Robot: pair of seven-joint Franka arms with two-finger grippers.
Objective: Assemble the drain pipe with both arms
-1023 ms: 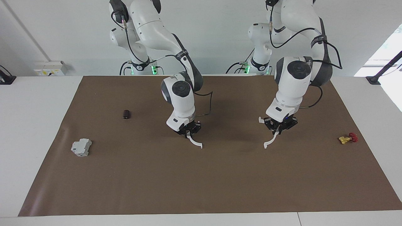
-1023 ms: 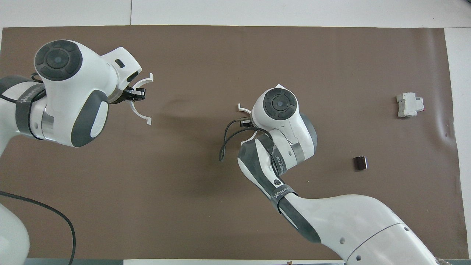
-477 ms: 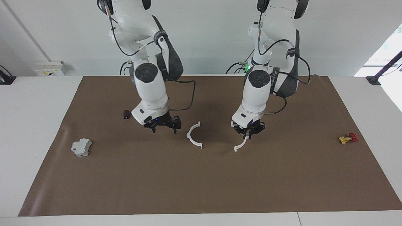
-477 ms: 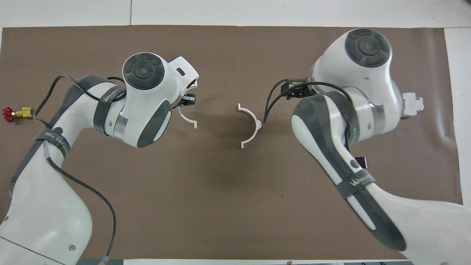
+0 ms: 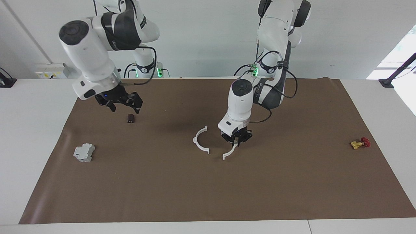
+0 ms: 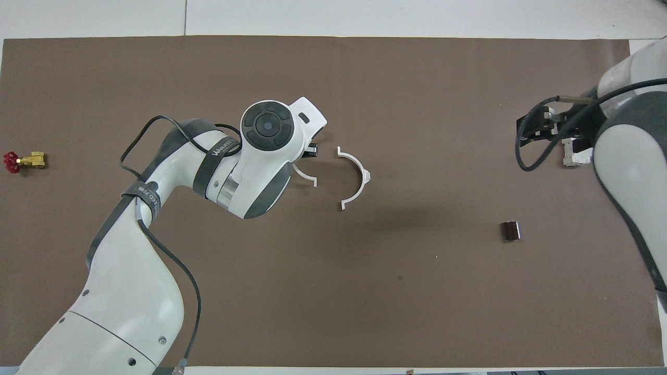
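Observation:
One white half-ring arc (image 5: pixel 199 146) lies free on the brown mat near the table's middle; it also shows in the overhead view (image 6: pixel 359 166). My left gripper (image 5: pixel 236 142) is shut on the second white arc (image 5: pixel 230 152) and holds it low over the mat, close beside the lying arc and apart from it. In the overhead view the left gripper (image 6: pixel 311 151) is partly under its wrist, with the held arc (image 6: pixel 305 176) sticking out. My right gripper (image 5: pixel 123 104) is open, empty and raised toward the right arm's end of the table, and in the overhead view (image 6: pixel 542 125) it is partly over the grey block.
A grey boxy block (image 5: pixel 84 152) sits toward the right arm's end, partly hidden in the overhead view (image 6: pixel 573 156). A small dark cylinder (image 5: pixel 130 118) stands below the right gripper. A yellow-and-red valve (image 5: pixel 360 143) lies toward the left arm's end.
My right gripper let go of its arc on the mat, then rose and swung away toward its own end. My left gripper carried its arc toward the lying one.

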